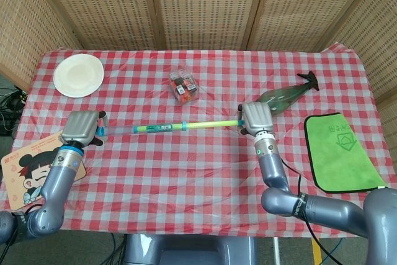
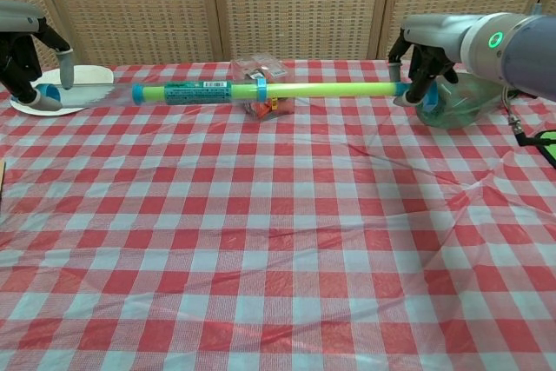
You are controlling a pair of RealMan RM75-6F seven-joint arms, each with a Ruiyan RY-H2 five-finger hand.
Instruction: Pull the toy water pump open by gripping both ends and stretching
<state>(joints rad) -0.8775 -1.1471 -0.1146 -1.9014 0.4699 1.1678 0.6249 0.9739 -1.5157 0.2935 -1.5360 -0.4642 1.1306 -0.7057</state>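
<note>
Woven rattan screens back a table covered by a red-and-white checked cloth [image 1: 186, 172], over which a long toy water pump [image 1: 180, 126] with a green rod and a blue-labelled barrel is held level, well above the cloth, between the two hands. Its thin green rod runs out toward the right hand and the thicker barrel lies nearer the left. At the table's right edge lies a bright green cloth mat with a black border [image 1: 341, 152]; at the left edge lies a cartoon-face picture board [image 1: 28, 172], partly under the left arm. A dark green glass bottle [image 1: 282, 97] lies on its side just beyond the right hand, and a round white plate [image 1: 79, 75] sits in the far left corner. A small clear plastic box with red contents [image 1: 184, 85] stands behind the pump's middle. The left hand [image 1: 80, 127] has its fingers curled round the pump's blue end cap, gripping it. The right hand [image 1: 255, 118] clasps the rod's far tip, fingers wrapped down over it.
</note>
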